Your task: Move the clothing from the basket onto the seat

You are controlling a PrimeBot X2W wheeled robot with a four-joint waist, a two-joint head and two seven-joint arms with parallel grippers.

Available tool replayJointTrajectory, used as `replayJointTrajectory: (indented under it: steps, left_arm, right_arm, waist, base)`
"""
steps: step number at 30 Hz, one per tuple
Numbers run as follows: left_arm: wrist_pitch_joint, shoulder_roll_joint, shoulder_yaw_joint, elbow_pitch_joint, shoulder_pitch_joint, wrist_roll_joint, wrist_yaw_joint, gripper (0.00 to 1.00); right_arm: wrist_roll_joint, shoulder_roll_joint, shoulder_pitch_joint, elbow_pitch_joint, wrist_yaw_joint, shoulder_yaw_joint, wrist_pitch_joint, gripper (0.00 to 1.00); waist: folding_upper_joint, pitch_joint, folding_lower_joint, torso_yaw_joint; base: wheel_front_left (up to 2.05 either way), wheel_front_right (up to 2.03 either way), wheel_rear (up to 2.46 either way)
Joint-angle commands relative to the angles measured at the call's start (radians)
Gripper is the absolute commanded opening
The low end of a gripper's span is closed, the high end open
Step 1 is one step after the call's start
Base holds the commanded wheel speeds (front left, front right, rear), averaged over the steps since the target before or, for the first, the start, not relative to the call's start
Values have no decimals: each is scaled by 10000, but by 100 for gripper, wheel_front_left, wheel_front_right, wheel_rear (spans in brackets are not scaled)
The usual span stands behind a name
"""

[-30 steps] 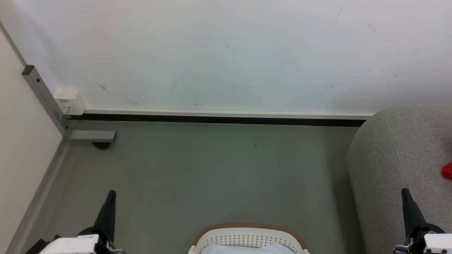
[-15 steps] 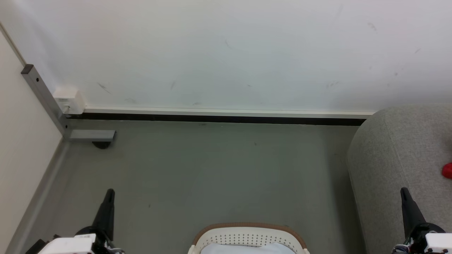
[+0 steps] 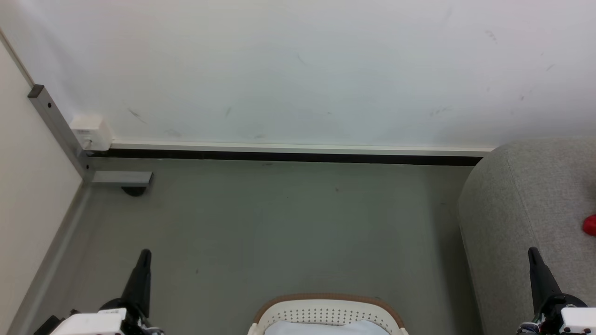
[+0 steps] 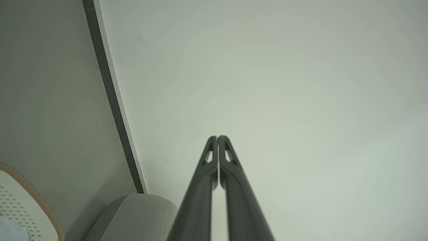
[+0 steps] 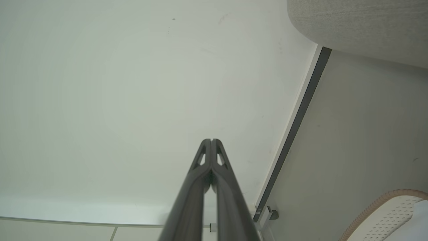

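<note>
A small patch of the red clothing (image 3: 590, 225) shows at the right edge, lying on the grey seat (image 3: 521, 204). It is a little farther off and to the right of the right gripper (image 3: 532, 251), not touching it. That gripper's jaws are pressed together on nothing, as are those of the left gripper (image 3: 145, 253), well apart on the left. Between the two, nearest, the basket (image 3: 326, 311) stands on the floor (image 3: 279, 223) with a pale cloth (image 3: 326, 328) inside.

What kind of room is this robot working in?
Probably a corner of a living room, or a mock-up of one: a grey upholstered seat by a plain white wall, and a perforated laundry basket on the grey floor.
</note>
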Motion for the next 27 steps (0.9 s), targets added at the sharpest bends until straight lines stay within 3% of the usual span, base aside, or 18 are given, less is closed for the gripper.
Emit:
replayJointTrajectory:
  steps: [1,27]
  left_arm:
    - [38,18,14,-31,-83,-131,-43,0]
    - [36,19,12,-31,-82,-131,-44,0]
  right_arm:
    - [14,-74,-138,26,-21,-14,33,0]
    - [14,-74,-138,24,-21,-14,32,0]
  waist:
    - [0,0,0,0]
    - [0,0,0,0]
  base:
    - [0,0,0]
    - [0,0,0]
